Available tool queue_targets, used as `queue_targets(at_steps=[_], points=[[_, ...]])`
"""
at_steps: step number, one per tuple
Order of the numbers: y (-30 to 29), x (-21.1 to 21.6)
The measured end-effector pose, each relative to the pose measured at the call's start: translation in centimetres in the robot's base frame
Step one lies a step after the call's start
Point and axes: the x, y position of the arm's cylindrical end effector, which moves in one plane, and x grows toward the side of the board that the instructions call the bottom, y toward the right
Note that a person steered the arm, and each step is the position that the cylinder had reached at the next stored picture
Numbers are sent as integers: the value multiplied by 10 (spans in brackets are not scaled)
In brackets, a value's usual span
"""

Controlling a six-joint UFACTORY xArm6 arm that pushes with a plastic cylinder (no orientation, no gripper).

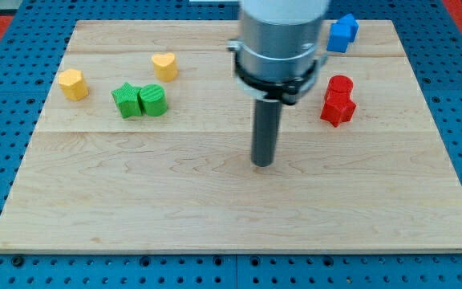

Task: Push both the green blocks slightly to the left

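Note:
A green star block [125,100] and a green round block [153,100] sit touching side by side at the view's upper left of the wooden board [135,201]. My tip [262,164] rests on the board near the middle, well to the right of and slightly below both green blocks, touching no block.
A yellow hexagonal block [72,83] lies left of the green pair, and a yellow heart block [164,66] above it. Two red blocks [338,100] stand together at the right. Blue blocks [342,32] sit at the top right, just right of the arm.

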Motion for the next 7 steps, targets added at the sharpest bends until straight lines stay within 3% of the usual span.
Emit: queue_targets(at_steps=[2, 4, 5, 7], points=[[-20, -2], [-34, -87], [-89, -126], [-198, -125]])
